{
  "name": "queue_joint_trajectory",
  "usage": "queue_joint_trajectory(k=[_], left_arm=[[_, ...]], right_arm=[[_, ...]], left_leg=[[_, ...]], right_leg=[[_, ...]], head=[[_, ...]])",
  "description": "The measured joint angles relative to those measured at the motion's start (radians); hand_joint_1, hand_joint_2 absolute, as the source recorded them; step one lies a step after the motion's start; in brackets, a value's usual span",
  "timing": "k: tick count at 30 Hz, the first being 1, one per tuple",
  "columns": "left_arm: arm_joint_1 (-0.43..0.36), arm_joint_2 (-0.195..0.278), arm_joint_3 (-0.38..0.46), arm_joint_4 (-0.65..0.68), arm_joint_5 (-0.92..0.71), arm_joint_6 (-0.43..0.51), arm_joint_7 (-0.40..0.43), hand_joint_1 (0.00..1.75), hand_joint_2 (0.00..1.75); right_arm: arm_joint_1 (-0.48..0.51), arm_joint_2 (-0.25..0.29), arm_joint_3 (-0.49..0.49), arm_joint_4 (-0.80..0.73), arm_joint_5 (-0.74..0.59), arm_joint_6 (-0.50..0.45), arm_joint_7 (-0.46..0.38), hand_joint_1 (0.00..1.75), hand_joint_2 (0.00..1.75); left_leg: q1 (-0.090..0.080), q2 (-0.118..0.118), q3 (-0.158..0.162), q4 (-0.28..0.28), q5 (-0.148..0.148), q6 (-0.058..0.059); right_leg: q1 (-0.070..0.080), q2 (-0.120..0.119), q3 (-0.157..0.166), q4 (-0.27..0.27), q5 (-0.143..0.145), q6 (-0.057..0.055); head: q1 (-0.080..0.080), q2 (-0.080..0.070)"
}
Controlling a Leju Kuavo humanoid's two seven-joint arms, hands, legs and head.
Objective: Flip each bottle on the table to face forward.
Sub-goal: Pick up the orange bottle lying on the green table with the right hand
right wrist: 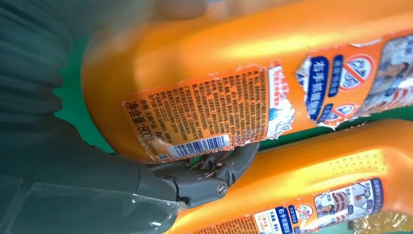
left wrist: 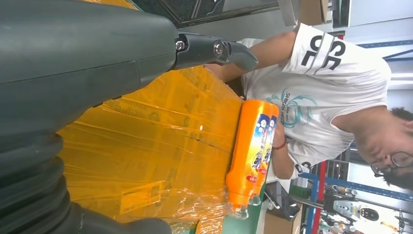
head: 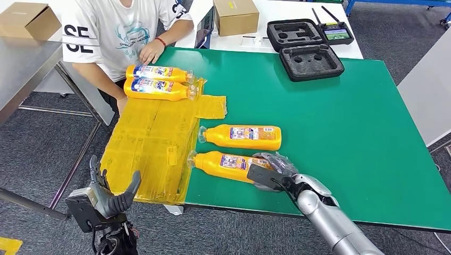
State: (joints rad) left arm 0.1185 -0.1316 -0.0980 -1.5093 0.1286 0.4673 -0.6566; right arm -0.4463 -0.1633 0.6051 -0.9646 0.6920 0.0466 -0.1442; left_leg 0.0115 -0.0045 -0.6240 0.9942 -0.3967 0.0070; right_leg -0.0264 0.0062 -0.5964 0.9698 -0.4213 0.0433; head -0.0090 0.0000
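Head view, near to far. Left hand [head: 111, 194] hangs off the near-left edge of the table, fingers spread apart and holding nothing; in the left wrist view its thumb [left wrist: 214, 51] points toward the yellow plastic sheet [head: 149, 146] without touching a bottle. Right hand [head: 271, 172] lies on the green table [head: 345, 133] with its fingers wrapped round the base end of the nearest bottle [head: 223, 163]; the right wrist view shows a finger [right wrist: 221, 170] tucked against the torn back label of that bottle, between it and the second bottle [head: 242, 136], which lies just beyond.

Four orange bottles in all, every one lying on its side. The two near ones lie parallel on bare green table, caps toward the sheet. The two far ones, third bottle [head: 157, 88] and fourth bottle [head: 158, 71], lie touching at the sheet's far end, blue front labels showing, caps pointing the other way. A person's hand [head: 150, 51] rests on the table just behind them.

Beyond: two cardboard boxes [head: 235, 15], one open black foam case [head: 311, 61].
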Motion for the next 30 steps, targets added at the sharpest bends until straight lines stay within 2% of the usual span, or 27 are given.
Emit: queue_joint_trajectory(k=[7,14,16,20,22,30], left_arm=[[0.0,0.0,0.0,0.0,0.002,-0.002,0.0,0.0,1.75],[-0.001,0.0,0.0,0.0,0.012,-0.007,0.002,0.0,1.75],[-0.001,0.0,0.0,0.0,0.015,-0.013,0.002,0.0,1.75],[-0.007,0.0,0.0,0.007,0.034,-0.049,-0.002,0.0,1.75],[-0.009,0.0,-0.001,0.008,0.054,-0.075,-0.003,0.0,1.75],[0.025,0.0,-0.026,-0.082,0.129,-0.175,0.004,0.0,1.75]], right_arm=[[-0.003,0.002,0.003,0.008,-0.001,0.002,-0.005,1.72,1.75],[-0.004,0.004,0.01,0.01,-0.05,0.019,-0.048,1.75,1.75],[-0.001,0.005,0.011,0.01,-0.095,0.023,-0.1,1.75,1.75],[0.036,0.023,-0.002,-0.024,-0.278,0.017,-0.351,1.75,1.75],[0.057,0.047,-0.022,-0.059,-0.364,0.002,-0.425,1.75,1.75],[0.128,0.166,-0.084,-0.136,-0.524,-0.068,-0.499,1.75,1.75]], left_leg=[[0.0,0.0,0.0,0.0,0.0,0.0],[0.0,0.0,0.0,0.0,0.0,0.0],[0.0,0.0,0.0,0.0,0.0,0.0],[0.0,0.0,-0.001,0.0,0.0,0.0],[0.0,0.0,-0.001,0.0,0.0,0.0],[0.0,0.0,-0.001,0.0,-0.001,0.0]], right_leg=[[0.0,0.0,0.0,0.0,0.0,0.0],[0.0,0.0,0.0,0.0,0.0,0.0],[0.0,0.0,0.0,0.0,0.0,0.0],[0.0,0.0,-0.001,0.0,0.0,0.0],[0.0,0.0,-0.001,0.0,0.0,0.0],[0.0,0.0,-0.001,0.0,-0.001,0.0]], head=[[0.0,0.0],[0.0,0.0],[0.0,0.0],[0.0,0.0],[0.0,0.0],[0.0,0.0]])
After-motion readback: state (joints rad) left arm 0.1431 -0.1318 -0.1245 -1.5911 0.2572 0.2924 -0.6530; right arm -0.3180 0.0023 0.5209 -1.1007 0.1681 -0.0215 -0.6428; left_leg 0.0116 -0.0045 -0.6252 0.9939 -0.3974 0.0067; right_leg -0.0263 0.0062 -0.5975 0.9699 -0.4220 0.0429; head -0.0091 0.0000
